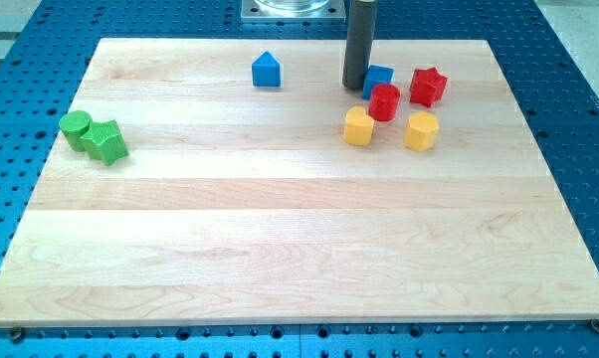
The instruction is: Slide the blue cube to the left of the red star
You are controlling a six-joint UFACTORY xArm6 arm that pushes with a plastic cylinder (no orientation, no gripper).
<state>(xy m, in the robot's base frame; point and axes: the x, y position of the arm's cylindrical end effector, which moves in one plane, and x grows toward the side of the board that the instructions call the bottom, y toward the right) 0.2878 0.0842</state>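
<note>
Pressing against the view's left face of the blue cube point(380, 77), my tip point(354, 86) has no gripper to open or close and holds nothing. That cube sits near the counter point(280, 219) top edge, just left of the red star point(428, 87) (a small gap shows between them) and touching the red cylinder point(384, 101). Finishing well, I judge, means a short, gentle nudge rightward, stopping before the star gets bumped.
</note>
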